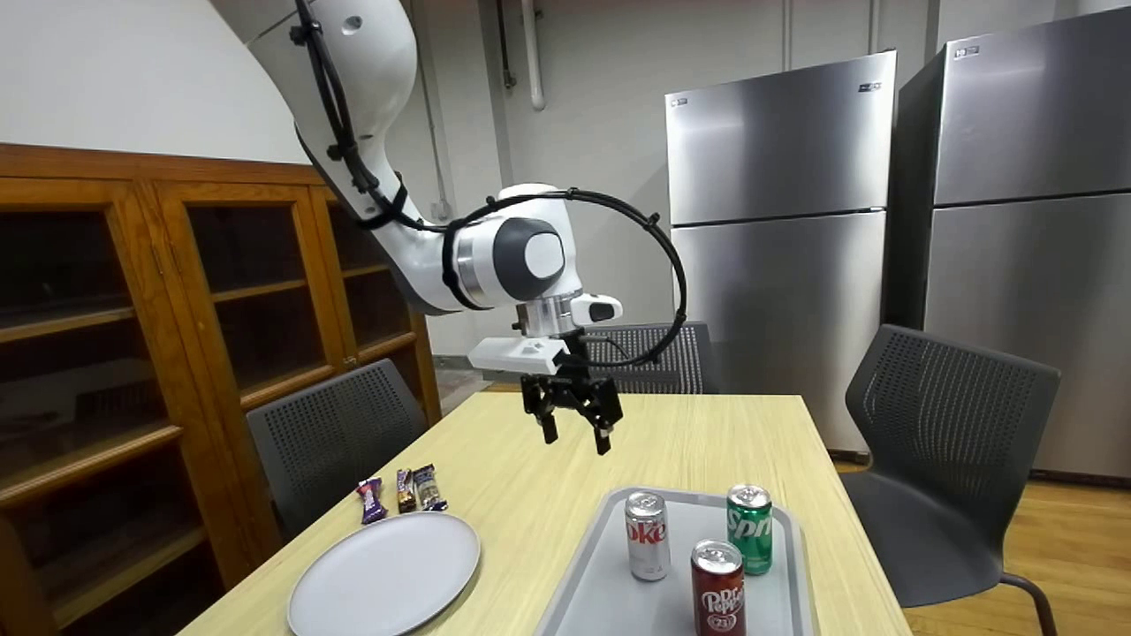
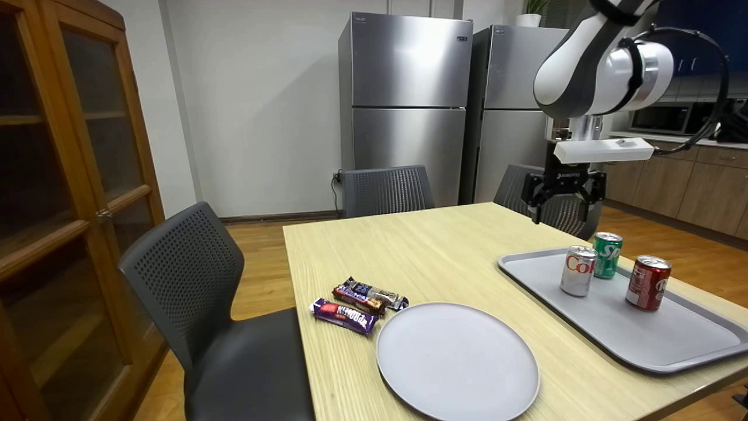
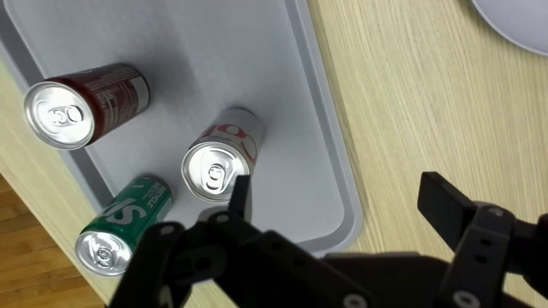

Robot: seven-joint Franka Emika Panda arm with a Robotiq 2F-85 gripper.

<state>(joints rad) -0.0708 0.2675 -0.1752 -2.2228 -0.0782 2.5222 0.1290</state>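
My gripper (image 1: 576, 436) is open and empty, hanging above the table near the grey tray's end; it also shows in an exterior view (image 2: 559, 213) and in the wrist view (image 3: 336, 194). On the grey tray (image 2: 648, 361) three cans stand upright. The silver Diet Coke can (image 1: 648, 537) is nearest to the gripper; in the wrist view one fingertip overlaps the lid of this can (image 3: 216, 171), with the gripper higher up. The green Sprite can (image 1: 750, 530) stands beside it. The dark red Dr Pepper can (image 1: 717, 590) stands farther along the tray.
A round light grey plate (image 2: 459, 362) lies on the wooden table (image 2: 409, 248). Several wrapped bars lie beside it, one of them a purple bar (image 2: 345, 316). Dark chairs (image 1: 950, 459) stand around the table. A wooden glass-door cabinet (image 1: 239, 291) and steel refrigerators (image 1: 778, 265) stand behind.
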